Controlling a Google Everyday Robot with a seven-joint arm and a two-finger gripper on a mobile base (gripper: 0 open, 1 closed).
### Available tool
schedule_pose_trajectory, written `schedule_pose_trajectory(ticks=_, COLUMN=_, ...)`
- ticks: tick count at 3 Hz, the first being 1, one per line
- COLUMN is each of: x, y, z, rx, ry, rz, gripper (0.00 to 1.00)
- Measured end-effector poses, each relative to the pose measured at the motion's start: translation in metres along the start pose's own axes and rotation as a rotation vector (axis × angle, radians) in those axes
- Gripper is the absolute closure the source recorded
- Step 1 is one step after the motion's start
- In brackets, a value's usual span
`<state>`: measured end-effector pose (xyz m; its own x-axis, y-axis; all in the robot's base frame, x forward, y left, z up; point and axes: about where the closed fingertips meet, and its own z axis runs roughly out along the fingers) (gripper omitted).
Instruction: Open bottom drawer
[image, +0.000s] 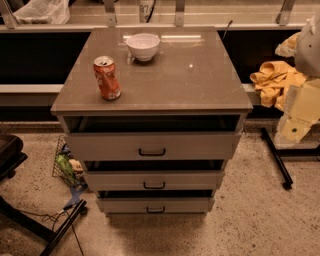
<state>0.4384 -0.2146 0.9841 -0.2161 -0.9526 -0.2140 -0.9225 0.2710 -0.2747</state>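
Bottom drawer (155, 204) waiting, gripper (295, 127) parked off to the right.

The drawer sits lowest in the cabinet (220, 90), just above the floor, its black handle (155, 209) facing out and free to be hooked. The gripper hangs beside the cabinet's right side, well apart from the handle, probably not yet lined up. It is cut off by the frame edge, so I cannot tell whether the jaws are open or holding anything. The dark gap above the drawer front may be shadow.
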Motion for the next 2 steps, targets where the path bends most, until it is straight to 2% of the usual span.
schedule_pose_trajectory(ticks=1, x=-0.004, y=0.002, z=0.004, rx=0.010, ry=-0.008, rz=0.002, gripper=0.00)
schedule_pose_trajectory(ticks=2, x=-0.009, y=0.024, z=0.036, rx=-0.020, ry=-0.078, rz=0.022, gripper=0.00)
